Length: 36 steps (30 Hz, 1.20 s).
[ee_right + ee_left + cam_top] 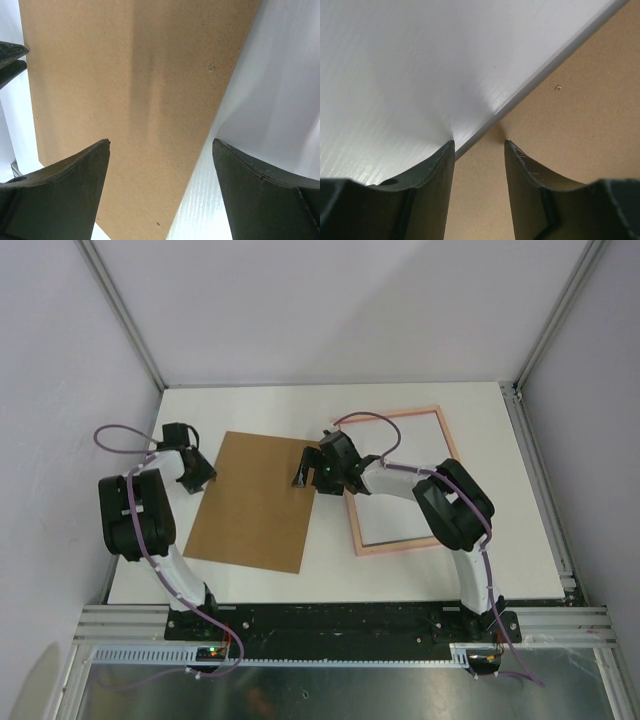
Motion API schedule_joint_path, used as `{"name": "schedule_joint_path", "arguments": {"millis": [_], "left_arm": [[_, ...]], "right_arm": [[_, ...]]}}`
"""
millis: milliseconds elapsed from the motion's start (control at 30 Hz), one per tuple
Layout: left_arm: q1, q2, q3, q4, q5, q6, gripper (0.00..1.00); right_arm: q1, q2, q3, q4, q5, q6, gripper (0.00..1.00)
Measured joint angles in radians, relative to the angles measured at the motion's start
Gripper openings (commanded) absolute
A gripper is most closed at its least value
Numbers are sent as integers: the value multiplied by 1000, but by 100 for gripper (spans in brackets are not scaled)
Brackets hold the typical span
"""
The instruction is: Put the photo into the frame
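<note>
The frame, thin pale pink rails, lies flat at the right of the white table, with my right arm crossing its left side. The photo, a plain brown board, lies flat left of the frame. My left gripper stands open over the board's left edge, one finger above the table and one above the board. My right gripper is wide open over the board's right edge, and brown board shows between its fingers. Neither gripper holds anything.
White walls and aluminium rails enclose the table. A black mounting bar with both arm bases runs along the near edge. The left gripper's dark fingertip shows at the upper left of the right wrist view.
</note>
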Motion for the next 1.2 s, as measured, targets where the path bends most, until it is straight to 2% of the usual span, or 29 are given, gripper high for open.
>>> {"name": "schedule_joint_path", "arguments": {"millis": [633, 1200], "left_arm": [[14, 32, 23, 47, 31, 18, 47], [32, 1, -42, 151, 72, 24, 46]], "right_arm": [[3, -9, -80, 169, -161, 38, 88], [-1, -134, -107, 249, -219, 107, 87]]}}
